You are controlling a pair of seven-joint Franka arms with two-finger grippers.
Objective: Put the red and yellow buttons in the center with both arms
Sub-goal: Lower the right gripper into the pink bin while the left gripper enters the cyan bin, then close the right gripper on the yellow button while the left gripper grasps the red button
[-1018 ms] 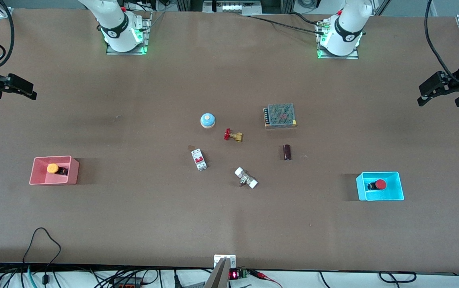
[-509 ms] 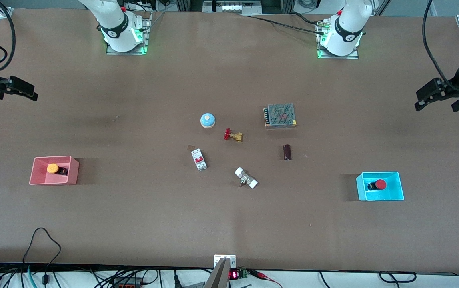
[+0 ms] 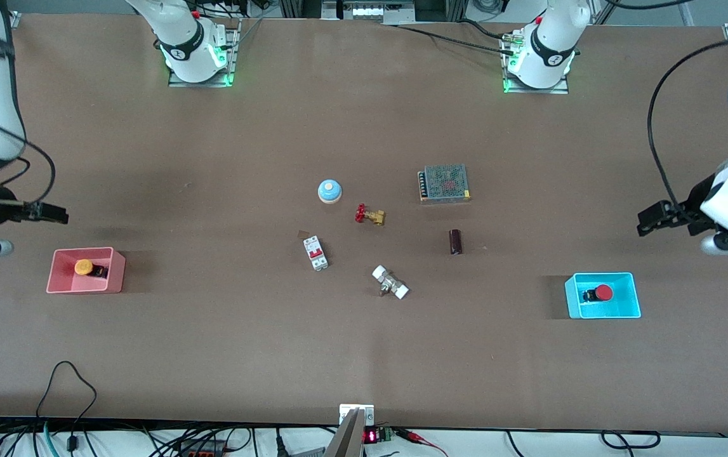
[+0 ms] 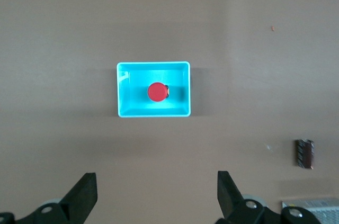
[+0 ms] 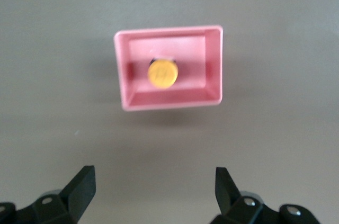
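The orange-yellow button (image 3: 84,267) lies in the pink bin (image 3: 59,282) at the right arm's end of the table. The red button (image 3: 603,292) lies in the cyan bin (image 3: 630,304) at the left arm's end. My right gripper (image 3: 46,214) is open and empty, up over bare table beside the pink bin; its wrist view shows the yellow button (image 5: 162,73) in the bin (image 5: 169,29), apart from the gripper (image 5: 154,187). My left gripper (image 3: 652,219) is open and empty over bare table beside the cyan bin; its wrist view shows the red button (image 4: 156,91) in the bin (image 4: 152,64), apart from the gripper (image 4: 157,192). The brown table center (image 3: 402,247) carries other parts.
Around the center lie a light-blue dome (image 3: 330,190), a brass valve with a red handwheel (image 3: 370,215), a white circuit breaker (image 3: 316,252), a white-capped fitting (image 3: 390,283), a dark cylinder (image 3: 456,242) and a mesh-topped power supply (image 3: 444,183).
Both arms have swung in from the table's ends, and each gripper has come closer to its bin. The buttons and bins have not moved.
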